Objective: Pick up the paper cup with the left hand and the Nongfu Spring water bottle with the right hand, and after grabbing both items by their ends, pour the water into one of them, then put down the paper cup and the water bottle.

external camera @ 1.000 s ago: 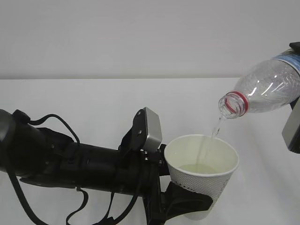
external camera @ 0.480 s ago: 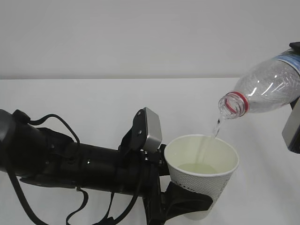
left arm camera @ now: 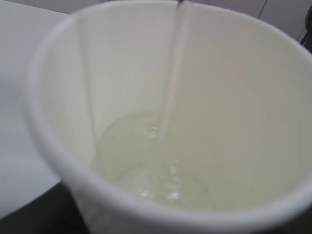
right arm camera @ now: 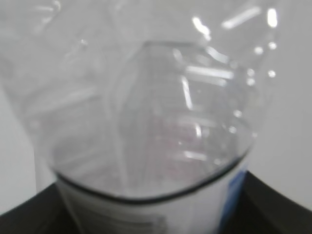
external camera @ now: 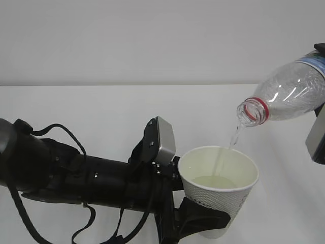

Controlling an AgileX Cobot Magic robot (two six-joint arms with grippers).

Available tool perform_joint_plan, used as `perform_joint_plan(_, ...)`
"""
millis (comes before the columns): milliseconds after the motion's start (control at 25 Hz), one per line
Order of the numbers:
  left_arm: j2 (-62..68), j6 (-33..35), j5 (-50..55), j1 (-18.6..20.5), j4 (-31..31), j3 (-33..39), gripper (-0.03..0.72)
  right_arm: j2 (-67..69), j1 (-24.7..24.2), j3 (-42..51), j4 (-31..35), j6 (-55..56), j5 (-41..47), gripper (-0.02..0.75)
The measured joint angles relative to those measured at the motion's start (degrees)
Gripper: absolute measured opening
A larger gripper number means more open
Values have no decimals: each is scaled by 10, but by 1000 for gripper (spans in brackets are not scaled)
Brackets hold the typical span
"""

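The white paper cup (external camera: 219,189) stands upright, off the table, with my left gripper (external camera: 210,223) shut on its lower part; black jaws show on both sides of the base. The clear Nongfu Spring water bottle (external camera: 289,94) hangs tilted above and to the right, its red neck ring (external camera: 255,109) pointing down at the cup. A thin stream of water (external camera: 234,134) runs from the open mouth into the cup. Faintly yellowish water (left arm camera: 156,170) pools in the bottom. My right gripper (right arm camera: 151,214) is shut on the bottle's labelled end (right arm camera: 146,209), dark jaws on either side.
The white table (external camera: 101,107) runs back to a white wall. My left arm (external camera: 76,175), black with loose cables, lies across the lower left, a grey box (external camera: 163,140) at its wrist. Another grey module (external camera: 316,134) shows at the right edge below the bottle.
The bottle's rear end has lifted very slightly. Water keeps running into the cup. The left arm and cup have not moved.
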Motion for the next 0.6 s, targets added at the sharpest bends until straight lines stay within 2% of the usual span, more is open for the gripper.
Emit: perform_joint_plan(600,0,0,1,0,0,0,516,0,0,0,-8,-1,-1,503)
